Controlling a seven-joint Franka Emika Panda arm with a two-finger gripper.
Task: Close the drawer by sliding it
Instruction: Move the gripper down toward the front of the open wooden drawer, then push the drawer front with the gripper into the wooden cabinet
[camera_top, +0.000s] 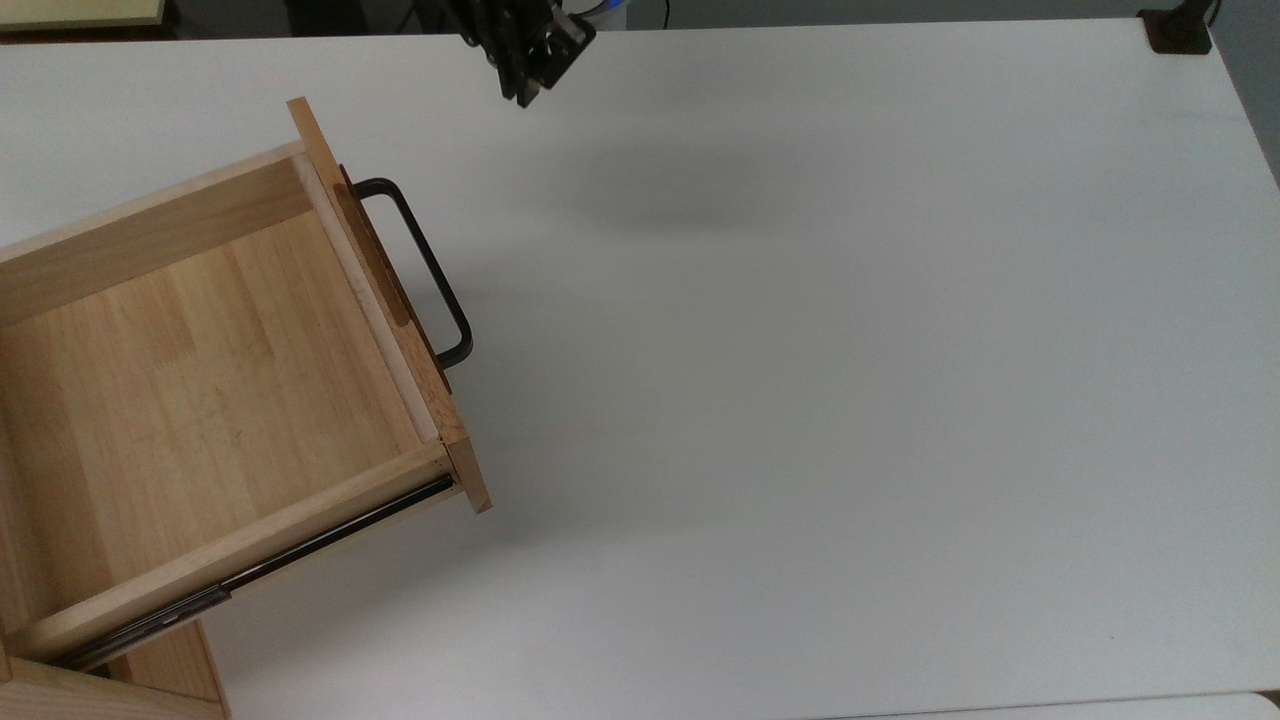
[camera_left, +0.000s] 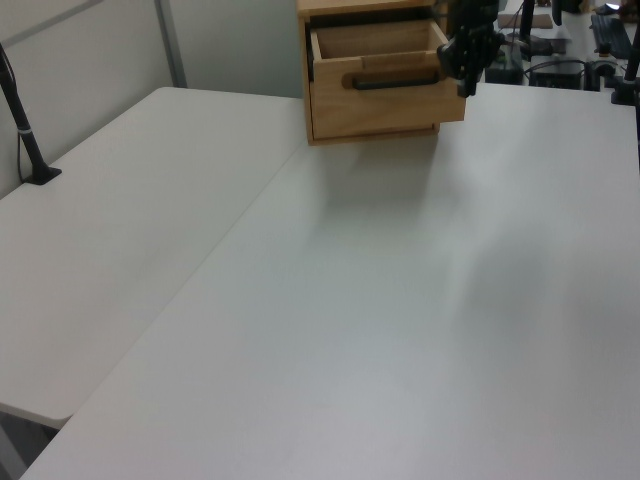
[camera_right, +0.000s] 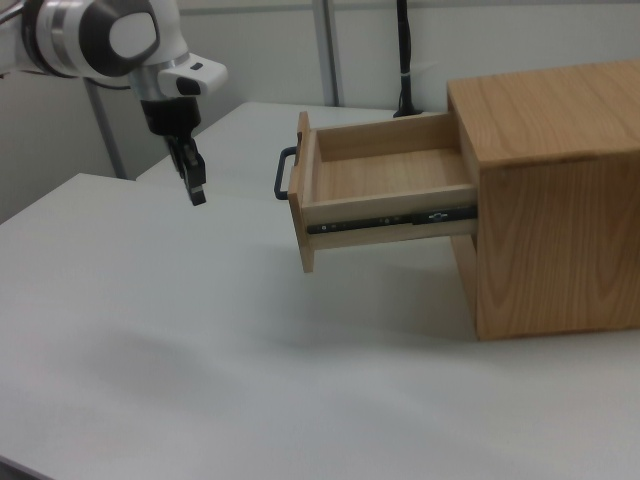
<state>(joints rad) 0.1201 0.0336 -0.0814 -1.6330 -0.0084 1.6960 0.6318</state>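
Top view: approach step is in hand, no contact yet. The gripper (camera_top: 525, 85) is hanging over the table's (camera_top: 850, 350) far edge, apart from the drawer (camera_top: 215, 390), which is sitting pulled well out at the table's left edge, empty, front panel angled. Fingers: nearly closed and still closing here. Left view: the gripper (camera_left: 468, 72) is sitting in front of the drawer (camera_left: 385, 95) front's right end, near the handle (camera_left: 392, 80). Right view: the gripper (camera_right: 196, 187) is pointing down, well left of the handle (camera_right: 281, 173); the drawer (camera_right: 385, 190) is sticking out of the cabinet (camera_right: 550, 195) on its rail (camera_right: 390, 222). Next move, I judge: get in front of the panel and push along the rails. Nothing is blocking the path; a black clamp post (camera_top: 1178, 28) is sitting at the far right corner.
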